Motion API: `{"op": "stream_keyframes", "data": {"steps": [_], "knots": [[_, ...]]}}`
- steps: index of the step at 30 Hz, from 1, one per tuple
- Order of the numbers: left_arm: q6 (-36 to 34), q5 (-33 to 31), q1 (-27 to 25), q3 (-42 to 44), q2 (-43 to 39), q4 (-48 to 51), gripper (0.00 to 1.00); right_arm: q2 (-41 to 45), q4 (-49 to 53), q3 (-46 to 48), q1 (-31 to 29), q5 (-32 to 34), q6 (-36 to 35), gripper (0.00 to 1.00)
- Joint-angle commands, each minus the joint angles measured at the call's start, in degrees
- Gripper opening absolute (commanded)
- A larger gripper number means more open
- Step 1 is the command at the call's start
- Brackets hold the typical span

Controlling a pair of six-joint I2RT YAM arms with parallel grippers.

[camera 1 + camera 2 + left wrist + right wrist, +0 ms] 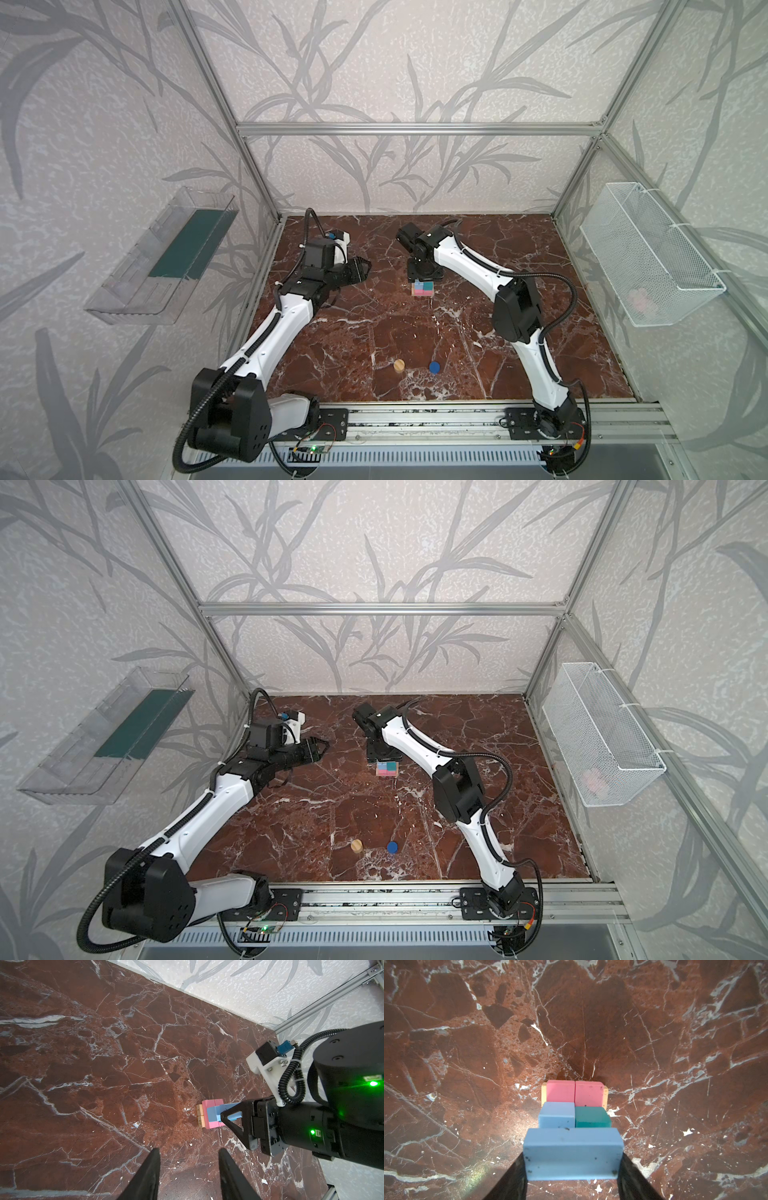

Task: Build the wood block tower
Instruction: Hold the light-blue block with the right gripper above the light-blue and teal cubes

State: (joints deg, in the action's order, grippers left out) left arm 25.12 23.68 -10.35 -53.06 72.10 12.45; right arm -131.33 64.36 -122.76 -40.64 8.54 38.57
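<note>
- Your right gripper pinches a light blue block at the tower's top; let go off-centre and it may topple.
- Your left gripper, spread and empty, hangs off to the side.
- The tower stands mid-table; a nudge could shift its layers.

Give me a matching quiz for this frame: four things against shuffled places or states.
1. long blue block
2. teal cube
3. tan cylinder
4. left claw

A. open, empty
B. on the pink bars
C. in the right claw
D. loose on the table

Pairs: 1-C, 2-B, 3-D, 4-A
</note>
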Motion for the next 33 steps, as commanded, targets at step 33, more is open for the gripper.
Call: {"op": "stream_keyframes", "data": {"steps": [33], "knots": [[-0.3, 1.0, 0.7, 0.5, 0.2, 0.2, 0.45, -2.3, 1.6, -1.9, 0.4, 0.4, 0.7, 0.6]]}}
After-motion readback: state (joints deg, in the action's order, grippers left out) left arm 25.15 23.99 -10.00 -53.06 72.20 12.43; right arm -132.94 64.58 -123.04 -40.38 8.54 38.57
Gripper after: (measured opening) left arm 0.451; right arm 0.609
